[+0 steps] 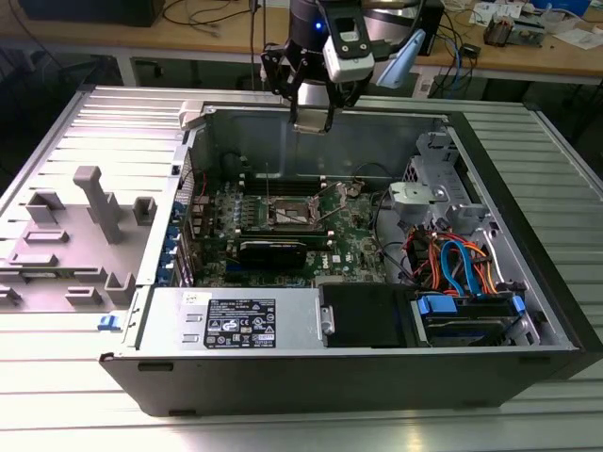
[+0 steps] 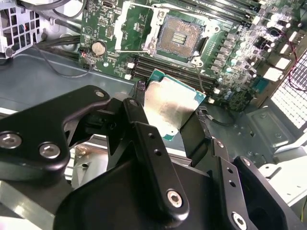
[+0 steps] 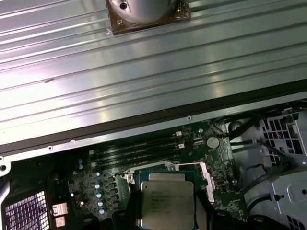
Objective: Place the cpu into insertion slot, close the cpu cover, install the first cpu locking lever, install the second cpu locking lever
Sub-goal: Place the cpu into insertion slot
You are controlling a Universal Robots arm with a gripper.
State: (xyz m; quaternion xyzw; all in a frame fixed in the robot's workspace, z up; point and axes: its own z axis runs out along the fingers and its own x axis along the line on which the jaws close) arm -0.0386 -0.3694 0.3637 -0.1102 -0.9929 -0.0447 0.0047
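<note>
My gripper [image 1: 311,121] hangs above the back wall of the open computer case and is shut on the cpu [image 2: 170,108]. The chip is a flat square with a silvery top and a green edge, gripped at two opposite sides by the black fingers [image 2: 140,120]. In the first wrist view the cpu [image 3: 166,199] hides the board's middle. The insertion slot [image 2: 180,38] lies bare on the green motherboard [image 1: 353,240], well below the chip. The cpu cover [image 2: 136,24] stands swung open beside the slot. Two thin wire levers [image 2: 201,76] are unhooked and stick up. The slot [image 1: 290,215] is also in the exterior view.
The case's back wall [image 1: 377,141] is right under the gripper. Long black memory slots [image 3: 139,151] run beside the socket, and a black card [image 1: 273,252] stands in front of it. Drive boxes [image 1: 363,315] and coloured cables [image 1: 457,259] fill the exterior view's right. Grey fixture blocks [image 1: 94,202] stand at its left.
</note>
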